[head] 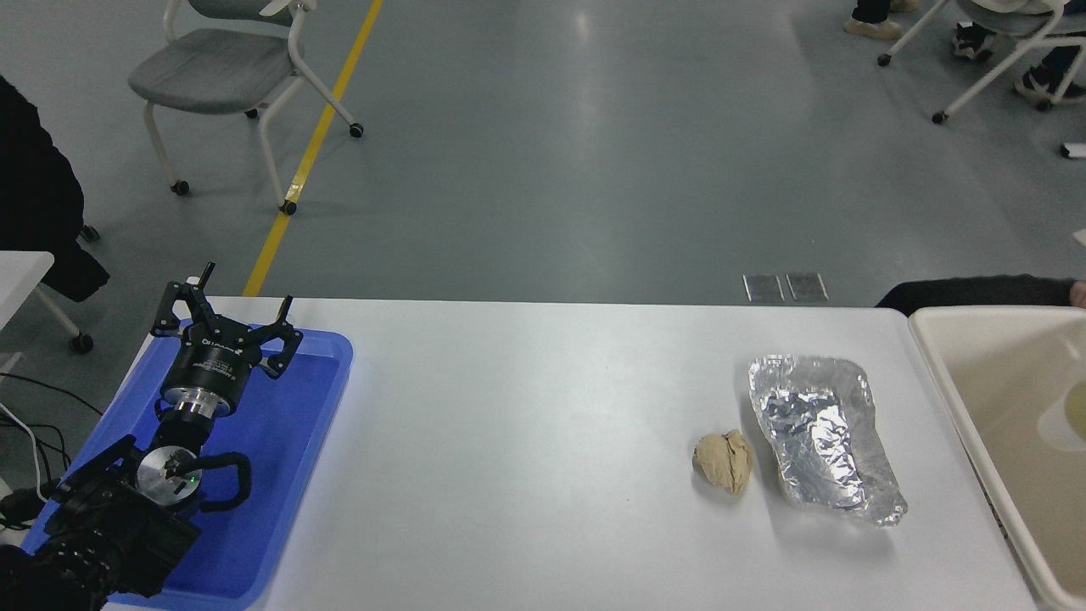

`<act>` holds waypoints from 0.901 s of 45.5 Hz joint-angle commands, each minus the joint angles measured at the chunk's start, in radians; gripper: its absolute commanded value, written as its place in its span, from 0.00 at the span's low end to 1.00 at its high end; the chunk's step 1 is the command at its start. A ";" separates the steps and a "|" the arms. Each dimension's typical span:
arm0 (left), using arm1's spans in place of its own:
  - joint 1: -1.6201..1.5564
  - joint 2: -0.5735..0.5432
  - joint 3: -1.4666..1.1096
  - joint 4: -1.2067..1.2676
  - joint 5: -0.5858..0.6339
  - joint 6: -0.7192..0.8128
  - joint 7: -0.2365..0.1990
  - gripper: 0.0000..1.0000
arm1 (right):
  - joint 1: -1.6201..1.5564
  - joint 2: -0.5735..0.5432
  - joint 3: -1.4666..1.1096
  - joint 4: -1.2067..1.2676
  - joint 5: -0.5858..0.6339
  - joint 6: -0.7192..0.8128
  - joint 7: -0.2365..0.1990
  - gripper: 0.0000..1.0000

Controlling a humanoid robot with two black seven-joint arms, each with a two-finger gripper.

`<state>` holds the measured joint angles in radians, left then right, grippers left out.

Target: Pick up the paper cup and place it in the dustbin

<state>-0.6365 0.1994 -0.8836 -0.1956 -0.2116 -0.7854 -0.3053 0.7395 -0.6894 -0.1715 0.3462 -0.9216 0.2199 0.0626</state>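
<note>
Pale paper cup (pixel 1067 417) is lowered into dustbin (pixel 959 399), still held by fingers out of view.

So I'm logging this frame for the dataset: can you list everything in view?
paper cup: 1, pale blur, inside dustbin at right edge
dustbin: 1, cream, right end of table
foil tray: 1, silver, crinkled, right of centre
paper ball: 1, tan, just left of foil tray
blue tray: 1, left end
table: 1, white
chairs: 2, grey, floor behind
left gripper: 1, black, open, over blue tray
right gripper: not visible
</note>
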 commanded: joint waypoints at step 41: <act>-0.003 -0.003 0.000 -0.002 0.000 0.000 0.000 1.00 | 0.435 -0.148 -0.366 0.378 0.070 -0.001 -0.004 1.00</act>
<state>-0.6383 0.1971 -0.8836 -0.1965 -0.2117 -0.7854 -0.3052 0.8596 -0.7340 -0.2478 0.4583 -0.8457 0.1794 0.0608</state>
